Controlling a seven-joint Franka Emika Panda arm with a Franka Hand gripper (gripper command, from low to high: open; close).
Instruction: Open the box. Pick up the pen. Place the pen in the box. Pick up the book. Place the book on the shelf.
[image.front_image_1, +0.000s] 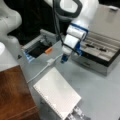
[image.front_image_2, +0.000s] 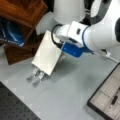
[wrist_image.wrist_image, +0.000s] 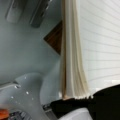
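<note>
Open and empty, the tool (wrist_image.wrist_image: 75, 98) is above the tabletop, and the book is lying on the tabletop (image.front_image_1: 100, 92) near the shelf (image.front_image_1: 13, 95), while the pen (image.front_image_1: 96, 47) is lying in the open box (image.front_image_1: 110, 60).

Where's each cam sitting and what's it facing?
Front view: high, angled down on the table; open box at right, book low centre, arm and gripper show.
Front view: high, opposite side; shelf top left, arm fills top right.
Wrist view: pressed close to the book's page edges; dark finger at bottom.
Shared: book, box, pen.
</note>
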